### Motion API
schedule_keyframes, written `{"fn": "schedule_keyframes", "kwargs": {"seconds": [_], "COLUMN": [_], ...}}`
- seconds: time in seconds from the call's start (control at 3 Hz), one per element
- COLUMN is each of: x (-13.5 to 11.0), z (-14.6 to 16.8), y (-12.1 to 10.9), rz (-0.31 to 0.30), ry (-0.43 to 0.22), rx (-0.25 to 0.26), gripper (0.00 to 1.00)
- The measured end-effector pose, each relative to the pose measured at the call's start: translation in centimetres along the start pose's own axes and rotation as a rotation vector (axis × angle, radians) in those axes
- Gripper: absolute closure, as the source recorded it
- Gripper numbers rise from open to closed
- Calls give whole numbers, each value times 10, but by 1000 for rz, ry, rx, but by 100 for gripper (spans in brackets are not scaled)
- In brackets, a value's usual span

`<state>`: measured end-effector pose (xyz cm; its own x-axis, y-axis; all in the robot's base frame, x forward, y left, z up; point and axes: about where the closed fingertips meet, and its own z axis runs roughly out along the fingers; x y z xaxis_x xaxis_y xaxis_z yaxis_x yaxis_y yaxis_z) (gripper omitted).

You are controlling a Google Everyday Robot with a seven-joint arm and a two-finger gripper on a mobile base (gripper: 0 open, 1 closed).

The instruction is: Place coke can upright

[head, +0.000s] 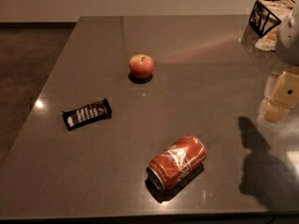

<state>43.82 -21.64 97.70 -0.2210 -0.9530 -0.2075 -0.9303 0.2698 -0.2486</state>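
The coke can is red-orange with white script and lies on its side on the dark grey table, near the front edge, its silver end facing front left. My gripper, with yellowish parts, hangs at the right edge of the view, well to the right of and beyond the can, not touching it. Nothing shows in its grasp. Its shadow falls on the table to the right of the can.
A round red apple sits toward the back middle. A black candy bar wrapper lies at the left. A black wire basket with items stands at the back right corner. The floor drops away on the left.
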Motion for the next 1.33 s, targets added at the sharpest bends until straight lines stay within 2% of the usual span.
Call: {"fn": "schedule_keyframes", "kwargs": {"seconds": [0.33, 0.67, 1.0, 1.33], "x": [0, -9, -37, -52], "z": [0, 2, 24, 45], "y": [0, 3, 34, 65], "rz": [0, -48, -241, -404], "ry": [0, 16, 37, 40], "rx": [0, -8, -45, -91], "gripper": [0, 0, 0, 0]}}
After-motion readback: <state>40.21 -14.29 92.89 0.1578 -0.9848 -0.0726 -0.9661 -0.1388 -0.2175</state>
